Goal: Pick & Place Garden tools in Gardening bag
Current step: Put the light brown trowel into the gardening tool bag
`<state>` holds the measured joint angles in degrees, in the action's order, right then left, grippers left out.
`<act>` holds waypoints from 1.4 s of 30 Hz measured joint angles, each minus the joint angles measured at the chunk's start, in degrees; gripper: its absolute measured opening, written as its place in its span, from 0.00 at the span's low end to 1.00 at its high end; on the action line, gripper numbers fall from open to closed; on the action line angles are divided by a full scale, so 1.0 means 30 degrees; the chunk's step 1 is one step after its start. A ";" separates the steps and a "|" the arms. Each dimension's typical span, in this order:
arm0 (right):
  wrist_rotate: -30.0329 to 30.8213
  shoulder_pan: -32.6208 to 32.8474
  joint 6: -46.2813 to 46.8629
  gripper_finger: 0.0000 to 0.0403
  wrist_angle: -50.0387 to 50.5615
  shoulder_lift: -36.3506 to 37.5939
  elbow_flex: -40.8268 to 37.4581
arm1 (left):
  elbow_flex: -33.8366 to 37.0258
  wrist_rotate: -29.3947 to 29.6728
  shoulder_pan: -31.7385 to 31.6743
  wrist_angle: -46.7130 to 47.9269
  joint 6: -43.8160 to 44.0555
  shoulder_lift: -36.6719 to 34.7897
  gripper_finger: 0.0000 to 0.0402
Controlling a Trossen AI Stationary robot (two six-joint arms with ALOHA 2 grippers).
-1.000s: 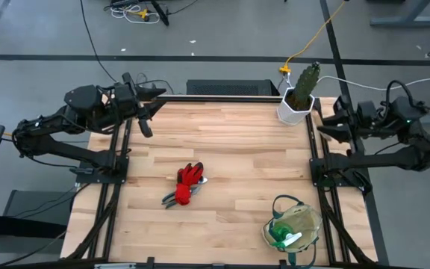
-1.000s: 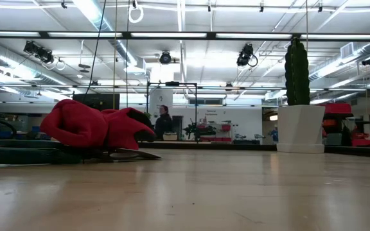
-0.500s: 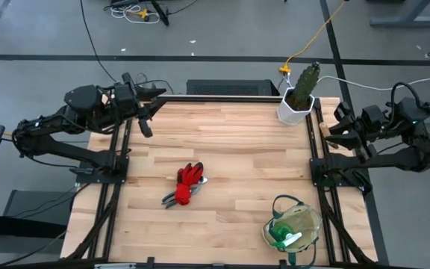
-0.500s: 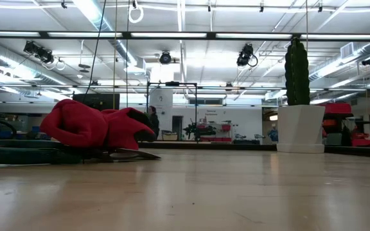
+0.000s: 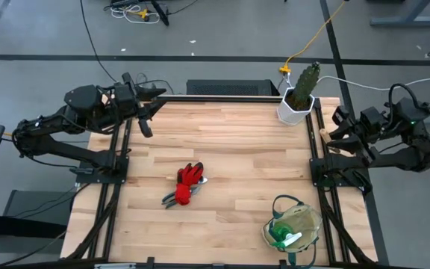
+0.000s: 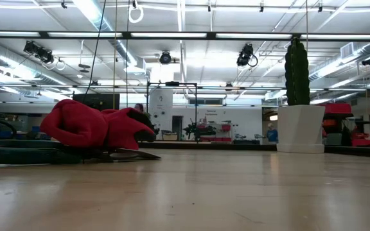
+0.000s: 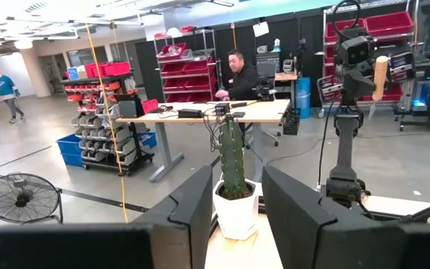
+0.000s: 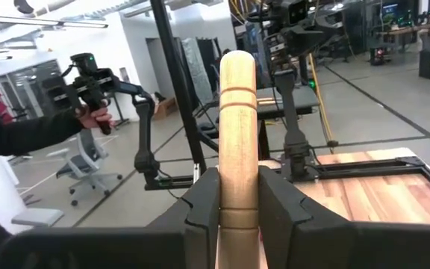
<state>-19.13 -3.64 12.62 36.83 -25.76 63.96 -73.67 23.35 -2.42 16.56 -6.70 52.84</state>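
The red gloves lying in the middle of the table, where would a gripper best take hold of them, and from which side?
Probably from straight above. The red gloves lie flat in a soft heap on the wooden table, draped over dark-handled pruners, so a sideways approach would likely hit the tools. The bunched red part stands highest, as the low view shows, giving the fingers something to pinch. The left gripper looks nearer.

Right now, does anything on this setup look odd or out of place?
One thing: the right gripper is shut on the trowel's wooden handle, held up over the table's right side, away from the gardening bag. The red gloves and pruners lie heaped mid-table.
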 joint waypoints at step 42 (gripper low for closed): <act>0.0765 -0.0007 -0.0869 0.17 -0.2460 -0.2892 -0.0007 | 0.0000 -0.0022 0.0000 0.0000 -0.0007 0.0007 0.31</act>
<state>-16.84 -3.66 10.02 29.45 -34.44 63.94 -73.67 23.29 -2.42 16.56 -6.72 52.86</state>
